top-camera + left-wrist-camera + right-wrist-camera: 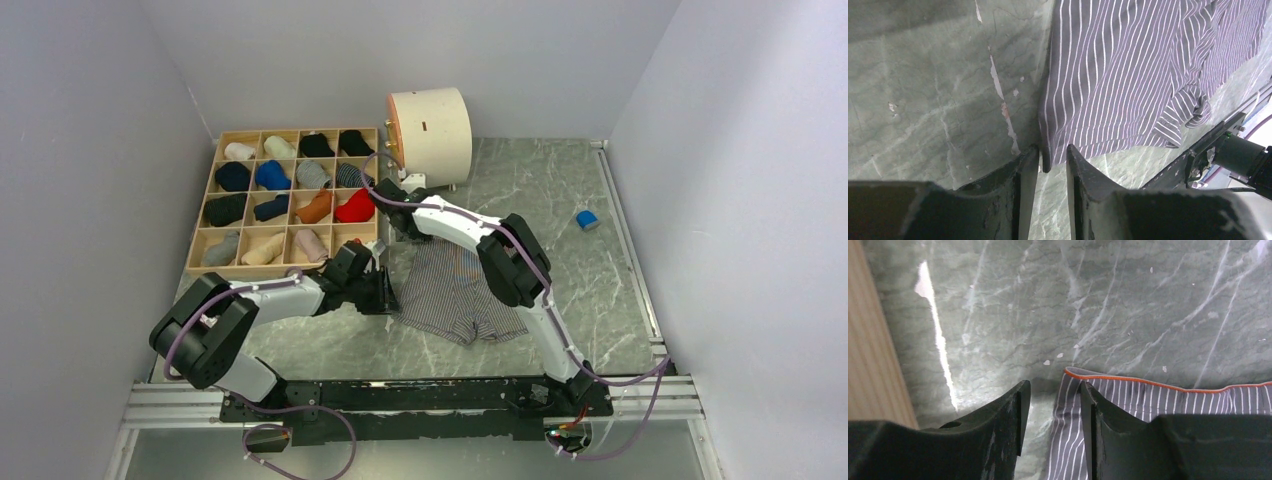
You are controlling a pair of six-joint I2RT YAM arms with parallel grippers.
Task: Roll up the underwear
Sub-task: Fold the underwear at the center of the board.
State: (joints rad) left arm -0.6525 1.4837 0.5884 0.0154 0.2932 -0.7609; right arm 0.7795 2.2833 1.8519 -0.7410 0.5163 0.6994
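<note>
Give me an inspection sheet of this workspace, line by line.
Surface: green marble table, with pale chips showing in the wrist views.
Job's things: one striped underwear, spread flat and unrolled; no pink-beige one seen lying out.
Clutter: blue block far right; cream drum at the back; wooden tray of rolled cloth items back left.
Grippers: left gripper at the underwear's left edge, right gripper at its orange-trimmed corner; both slightly open, low over the table.
Cables: purple cables along both arms, looping by the bases.
Surroundings: plain grey walls on three sides.
</note>
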